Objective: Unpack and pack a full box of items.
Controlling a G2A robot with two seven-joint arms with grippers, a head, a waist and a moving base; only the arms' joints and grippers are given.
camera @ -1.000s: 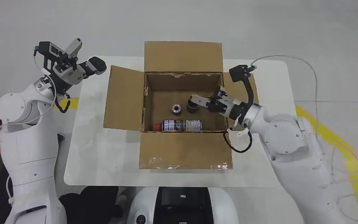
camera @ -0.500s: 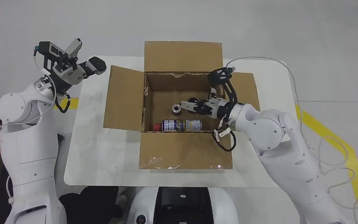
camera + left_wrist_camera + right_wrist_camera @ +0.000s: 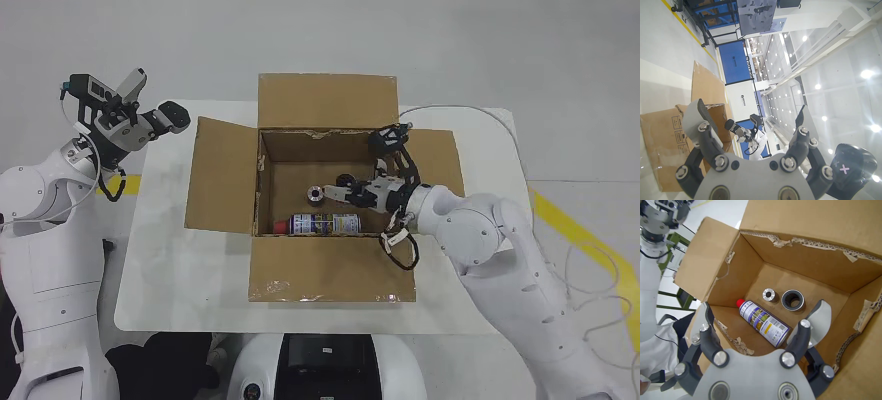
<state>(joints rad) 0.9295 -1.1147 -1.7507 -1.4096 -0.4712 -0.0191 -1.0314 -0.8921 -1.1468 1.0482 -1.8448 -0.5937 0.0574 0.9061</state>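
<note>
The brown corrugated cardboard box (image 3: 325,270) stands mid-table with all four flaps folded out. It looks stiff but torn along its top edges, so it is best left where it is. A few small printed panels sit on one outer side; I leave the print unread.

Inside, a white-and-blue labelled metal spray can with a red cap (image 3: 763,323) lies on its side against the near wall. It is probably light, rigid, smooth and prone to rolling, so the safest hold would be across the middle of the barrel, with the jaws square to its length. Its label carries pictures, text blocks and a code, all too fine to make out.

Beside it a dark, thick-walled ring (image 3: 792,300) stands on end. It is likely hard and hefty for its size, and could be pinched across its outer wall.

Next to that is a small silver metal cylinder with a centre hole (image 3: 768,295), which is likely dense and slick. It needs a firm pinch across its width.

The right gripper (image 3: 763,306) hangs over the open box above the ring, jaws spread and empty. The left gripper (image 3: 751,105) is raised off the table's far corner, also spread and empty.
</note>
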